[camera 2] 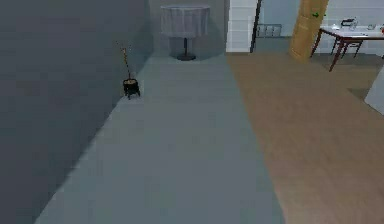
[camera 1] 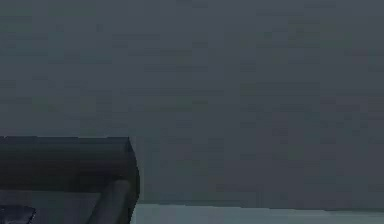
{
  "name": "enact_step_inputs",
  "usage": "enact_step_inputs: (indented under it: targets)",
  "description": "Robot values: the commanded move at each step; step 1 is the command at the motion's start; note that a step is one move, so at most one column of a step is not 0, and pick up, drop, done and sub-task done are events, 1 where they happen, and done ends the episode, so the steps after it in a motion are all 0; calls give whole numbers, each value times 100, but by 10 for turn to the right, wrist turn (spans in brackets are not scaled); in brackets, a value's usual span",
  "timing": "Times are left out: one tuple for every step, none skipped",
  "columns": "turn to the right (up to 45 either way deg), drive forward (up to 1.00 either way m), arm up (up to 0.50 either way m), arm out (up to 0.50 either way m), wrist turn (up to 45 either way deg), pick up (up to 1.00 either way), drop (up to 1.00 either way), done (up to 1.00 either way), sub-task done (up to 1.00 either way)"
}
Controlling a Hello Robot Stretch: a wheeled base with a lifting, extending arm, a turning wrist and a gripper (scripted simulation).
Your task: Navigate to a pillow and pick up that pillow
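Note:
A dark padded piece of furniture, like the corner of a sofa or armchair, sits at the forward view's lower left against a grey wall. I cannot make out a pillow on it.
A grey rug runs along a dark wall in the arm side view. A small dark object with a thin stick stands by that wall. Farther out are a floor lamp with a pale shade, a wooden floor and a red-legged table.

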Motion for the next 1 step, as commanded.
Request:
enact_step_inputs:
  targets:
    - [-450, 0, 0, 0, 0, 0, 0, 0, 0]
